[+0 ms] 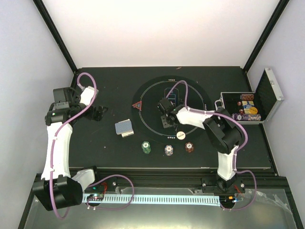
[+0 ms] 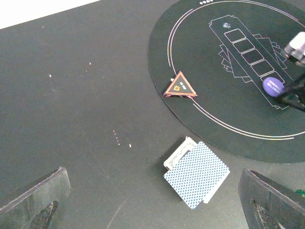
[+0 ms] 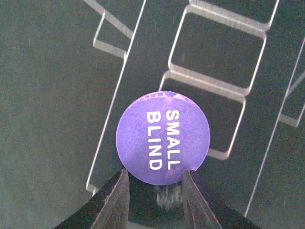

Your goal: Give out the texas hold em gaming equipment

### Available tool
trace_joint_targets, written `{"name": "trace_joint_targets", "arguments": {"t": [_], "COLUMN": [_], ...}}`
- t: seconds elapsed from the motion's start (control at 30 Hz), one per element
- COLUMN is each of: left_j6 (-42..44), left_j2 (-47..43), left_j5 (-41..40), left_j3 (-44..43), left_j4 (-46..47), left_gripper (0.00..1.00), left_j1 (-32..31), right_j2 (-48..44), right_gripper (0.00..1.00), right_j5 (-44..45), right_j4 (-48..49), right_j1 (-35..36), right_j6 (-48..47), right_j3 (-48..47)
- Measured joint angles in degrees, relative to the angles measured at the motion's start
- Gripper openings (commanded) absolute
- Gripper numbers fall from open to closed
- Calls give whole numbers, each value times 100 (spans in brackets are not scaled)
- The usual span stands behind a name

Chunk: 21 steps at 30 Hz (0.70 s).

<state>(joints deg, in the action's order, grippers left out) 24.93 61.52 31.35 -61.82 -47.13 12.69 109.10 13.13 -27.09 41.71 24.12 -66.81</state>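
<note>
Right claw [image 3: 155, 179] is closed in on the purple SMALL BLIND button [image 3: 163, 137]. In the right wrist view both fingertips [image 3: 119, 183] meet the button's lower rim, one on each side. The button sits over the white card-box outlines of the round black mat [image 3: 47, 95], at centre frame. Whether it is lifted off the mat, cannot tell.

Left claw [image 1: 97, 113] is spread wide and holds nothing. It hangs over the dark surface [image 1: 105, 152] at left of the overhead frame, well apart from the mat. In the left wrist view its two fingers [image 2: 35, 205] stand at the bottom corners.

Other items, overhead view:
- Deck of blue-backed cards [image 1: 124, 128]: on the surface just left of the mat, slightly fanned, with a white card edge showing beneath.
- Red triangle marker [image 1: 137, 106]: flat on the mat's left rim.
- White round button [image 1: 181, 135]: on the mat, below the right claw.
- Green chip stack [image 1: 146, 147], pale chip stack [image 1: 169, 150] and brown-red chip stack [image 1: 189, 147]: in a row on the surface below the mat, each apart from the next.
- Silver case [image 1: 267, 93]: lid up at right of frame, with chips inside.
</note>
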Motion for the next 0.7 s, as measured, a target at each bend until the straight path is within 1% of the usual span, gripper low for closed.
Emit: {"name": "trace_joint_targets", "arguments": {"t": [0.27, 0.43, 0.7], "left_j6": [2, 11, 13], "left_j2": [0, 7, 219], "left_j5": [0, 0, -2], "left_j3": [-4, -9, -83], "left_j4": [2, 7, 46], "left_gripper": [99, 99, 99], "left_j1": [0, 0, 0], "right_j2": [1104, 1923, 3128], "right_gripper": [30, 30, 30], "right_j5": [-33, -28, -76], "right_j4": [-249, -614, -1416], "right_j1": [-544, -885, -1193], "right_j6": [-319, -393, -474], "right_j3": [-1580, -2903, -5012]}}
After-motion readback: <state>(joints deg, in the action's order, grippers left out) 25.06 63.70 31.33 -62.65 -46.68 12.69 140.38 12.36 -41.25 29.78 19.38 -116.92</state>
